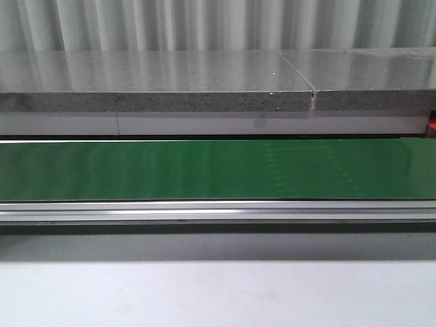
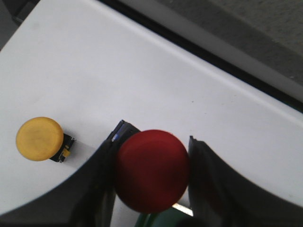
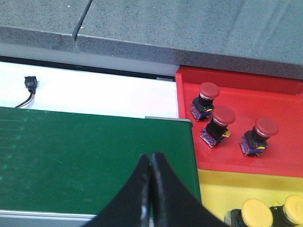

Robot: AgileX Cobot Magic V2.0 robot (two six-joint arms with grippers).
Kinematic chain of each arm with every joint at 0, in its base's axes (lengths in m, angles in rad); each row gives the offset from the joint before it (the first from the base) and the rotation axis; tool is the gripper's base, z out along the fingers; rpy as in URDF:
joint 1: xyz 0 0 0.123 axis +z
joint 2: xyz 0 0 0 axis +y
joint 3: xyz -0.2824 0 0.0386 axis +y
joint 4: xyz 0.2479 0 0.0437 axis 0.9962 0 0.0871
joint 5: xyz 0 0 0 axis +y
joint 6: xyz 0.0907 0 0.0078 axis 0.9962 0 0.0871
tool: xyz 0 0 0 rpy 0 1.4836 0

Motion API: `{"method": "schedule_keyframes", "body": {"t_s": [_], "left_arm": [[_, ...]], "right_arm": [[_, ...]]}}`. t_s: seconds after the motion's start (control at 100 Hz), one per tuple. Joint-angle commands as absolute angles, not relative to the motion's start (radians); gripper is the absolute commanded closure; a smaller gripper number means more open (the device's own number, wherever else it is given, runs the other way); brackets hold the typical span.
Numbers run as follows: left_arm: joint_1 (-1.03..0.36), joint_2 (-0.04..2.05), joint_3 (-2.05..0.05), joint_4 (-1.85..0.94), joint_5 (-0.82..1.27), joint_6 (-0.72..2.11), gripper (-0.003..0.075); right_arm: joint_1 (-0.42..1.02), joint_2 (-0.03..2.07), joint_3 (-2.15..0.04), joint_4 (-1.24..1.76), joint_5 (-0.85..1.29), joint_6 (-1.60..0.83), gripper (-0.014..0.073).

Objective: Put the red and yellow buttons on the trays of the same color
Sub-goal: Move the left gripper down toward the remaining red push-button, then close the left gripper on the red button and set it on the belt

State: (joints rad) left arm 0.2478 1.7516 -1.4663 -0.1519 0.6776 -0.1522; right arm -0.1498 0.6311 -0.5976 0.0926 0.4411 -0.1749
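In the left wrist view my left gripper [image 2: 152, 146] is shut on a red button [image 2: 152, 170], its round cap filling the space between the two black fingers, held above a white surface [image 2: 142, 75]. A yellow button [image 2: 40, 139] stands on that surface beside it. My right gripper [image 3: 151, 160] is shut with nothing in it, over the green belt [image 3: 85, 156]. The red tray [image 3: 279, 156] holds three red buttons [image 3: 208, 91] [image 3: 222, 116] [image 3: 265, 126]. Below it the yellow tray [image 3: 222, 189] holds two yellow buttons [image 3: 256, 213] [image 3: 294, 208]. Neither gripper shows in the front view.
The front view shows the green conveyor belt [image 1: 204, 170] with an aluminium rail [image 1: 204, 211] at its near side and a grey stone ledge [image 1: 170, 85] behind. A small black connector with wires [image 3: 31, 85] lies on the white strip beyond the belt.
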Motion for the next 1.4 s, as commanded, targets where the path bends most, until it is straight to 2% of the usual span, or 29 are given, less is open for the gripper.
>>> {"method": "schedule_keyframes", "body": {"t_s": [0.0, 0.21, 0.42, 1.02, 1.39], "left_arm": [[0.249, 1.645, -1.503, -0.216, 0.696, -0.079, 0.074], [0.249, 1.587, -1.503, -0.404, 0.872, 0.13, 0.074], [0.249, 1.587, -1.486, -0.55, 0.944, 0.247, 0.074], [0.249, 1.587, -1.227, -0.624, 0.861, 0.353, 0.074], [0.249, 1.587, -1.202, -0.612, 0.854, 0.361, 0.0724]], "right_arm": [[-0.151, 0.629, -0.624, 0.092, 0.365, -0.183, 0.0661], [-0.151, 0.629, -0.624, 0.092, 0.365, -0.183, 0.0661], [-0.151, 0.629, -0.624, 0.092, 0.365, -0.183, 0.0661], [-0.151, 0.629, -0.624, 0.092, 0.365, -0.183, 0.0661], [-0.151, 0.63, -0.624, 0.092, 0.365, -0.183, 0.0661]]}}
